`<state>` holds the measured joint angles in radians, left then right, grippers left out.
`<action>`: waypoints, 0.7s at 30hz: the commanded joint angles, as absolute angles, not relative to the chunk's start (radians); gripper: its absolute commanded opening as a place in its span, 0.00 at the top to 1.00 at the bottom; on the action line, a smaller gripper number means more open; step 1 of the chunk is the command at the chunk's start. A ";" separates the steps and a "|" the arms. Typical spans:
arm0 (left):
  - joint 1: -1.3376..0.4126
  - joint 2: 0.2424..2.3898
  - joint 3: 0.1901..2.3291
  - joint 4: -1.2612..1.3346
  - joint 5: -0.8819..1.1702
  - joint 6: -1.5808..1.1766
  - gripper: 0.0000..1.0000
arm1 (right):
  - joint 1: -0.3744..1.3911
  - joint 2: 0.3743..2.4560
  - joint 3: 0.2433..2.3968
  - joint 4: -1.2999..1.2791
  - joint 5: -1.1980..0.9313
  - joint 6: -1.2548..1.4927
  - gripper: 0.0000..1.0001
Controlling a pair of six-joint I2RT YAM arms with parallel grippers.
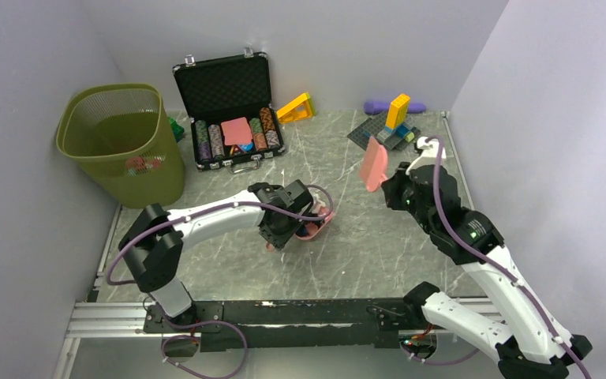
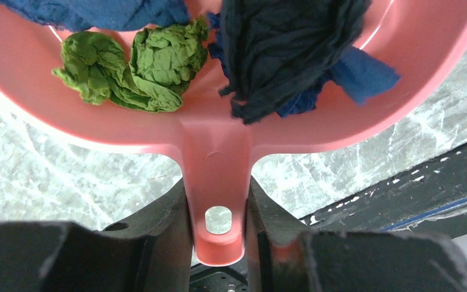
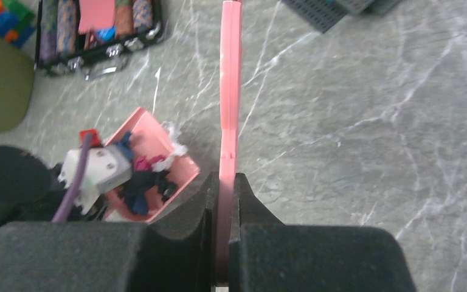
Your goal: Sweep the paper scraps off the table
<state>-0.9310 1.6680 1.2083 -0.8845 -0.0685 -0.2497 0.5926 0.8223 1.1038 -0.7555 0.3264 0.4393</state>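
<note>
Veined table (image 1: 363, 237); left fingers (image 2: 158, 243) clamp scrap-filled dustpan (image 2: 213, 152), right fingers (image 3: 182, 243) pinch flat paddle (image 3: 230, 91).

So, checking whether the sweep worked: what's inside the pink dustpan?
Crumpled paper scraps: green, dark blue and black wads, plus white and magenta ones at the dustpan mouth. The left gripper clamps its handle. Anything beneath the pile is covered.

No writing, number or brand can be read anywhere. A reddish sticker (image 1: 144, 165) on the olive wastebasket (image 1: 118, 150), left of the top view, is too small to read. The chips (image 1: 215, 140) in the open case (image 1: 222, 87) on the table (image 1: 347, 237), upper middle, show only stripes.
</note>
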 commanded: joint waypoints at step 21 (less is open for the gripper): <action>-0.286 1.352 1.808 -1.122 0.109 -0.160 1.00 | 0.591 0.780 1.091 -0.700 0.441 0.501 1.00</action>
<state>-0.4103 1.3537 1.6691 -1.0767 -0.0326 -0.1959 0.5915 0.7746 1.0973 -0.7586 0.4782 0.4839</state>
